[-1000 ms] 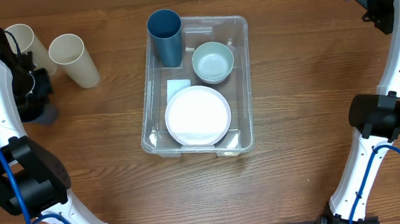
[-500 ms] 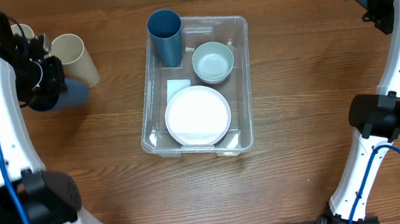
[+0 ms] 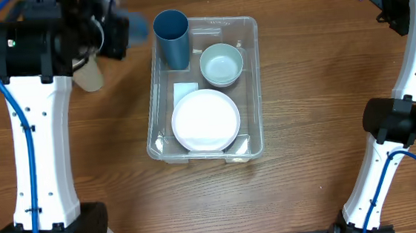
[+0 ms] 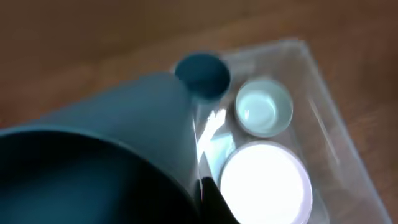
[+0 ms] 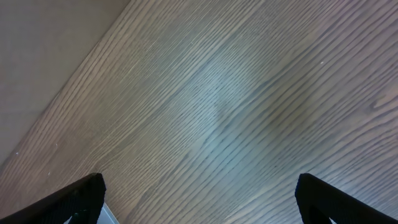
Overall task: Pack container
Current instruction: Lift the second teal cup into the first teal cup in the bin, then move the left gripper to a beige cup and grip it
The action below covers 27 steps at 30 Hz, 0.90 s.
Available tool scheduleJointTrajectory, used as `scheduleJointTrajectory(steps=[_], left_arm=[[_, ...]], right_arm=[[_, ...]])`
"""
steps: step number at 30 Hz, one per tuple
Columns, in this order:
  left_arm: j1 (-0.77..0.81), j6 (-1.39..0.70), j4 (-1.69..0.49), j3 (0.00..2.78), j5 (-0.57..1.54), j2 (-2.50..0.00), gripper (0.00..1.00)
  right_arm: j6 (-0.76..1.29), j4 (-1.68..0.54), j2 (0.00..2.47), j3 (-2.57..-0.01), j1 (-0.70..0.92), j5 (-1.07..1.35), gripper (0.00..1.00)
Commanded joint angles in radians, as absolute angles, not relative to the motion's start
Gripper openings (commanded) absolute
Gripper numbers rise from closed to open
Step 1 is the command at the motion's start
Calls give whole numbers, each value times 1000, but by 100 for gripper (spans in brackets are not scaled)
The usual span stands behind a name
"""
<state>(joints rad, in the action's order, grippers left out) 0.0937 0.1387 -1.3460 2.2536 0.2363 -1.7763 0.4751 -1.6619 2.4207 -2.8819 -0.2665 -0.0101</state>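
The clear plastic container (image 3: 251, 91) sits mid-table. It holds an upright dark blue cup (image 3: 172, 37), a pale green bowl (image 3: 221, 63) and a white plate (image 3: 205, 120). My left gripper (image 3: 116, 31) is shut on a grey-blue cup (image 3: 135, 27) and holds it on its side in the air, just left of the container's far left corner. In the left wrist view that cup (image 4: 106, 143) fills the left side, with the container (image 4: 329, 124) and its dishes beyond. My right gripper (image 5: 199, 199) is open and empty over bare wood at the far right.
A cream cup (image 3: 90, 77) lies on the table at the far left, mostly hidden under my left arm. The right arm's base (image 3: 402, 120) stands at the near edge, right of centre.
My left gripper has lifted the grey-blue cup from the far left of the table and swung it up and right, to beside the container's far left corner. The right arm has not moved.
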Motion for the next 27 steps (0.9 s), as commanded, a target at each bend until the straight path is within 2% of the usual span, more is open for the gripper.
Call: scheduleJointTrajectory(steps=[1, 10, 27], left_arm=[[142, 164, -1213, 2288, 252, -1780, 4], [233, 165, -1106, 2288, 251, -1919, 4], [249, 161, -1147, 2288, 153, -1967, 4]], right_arm=[[484, -1659, 2386, -2907, -265, -17, 100], [484, -1659, 2386, -2907, -265, -17, 100], [484, -1659, 2386, -2907, -265, -17, 100]])
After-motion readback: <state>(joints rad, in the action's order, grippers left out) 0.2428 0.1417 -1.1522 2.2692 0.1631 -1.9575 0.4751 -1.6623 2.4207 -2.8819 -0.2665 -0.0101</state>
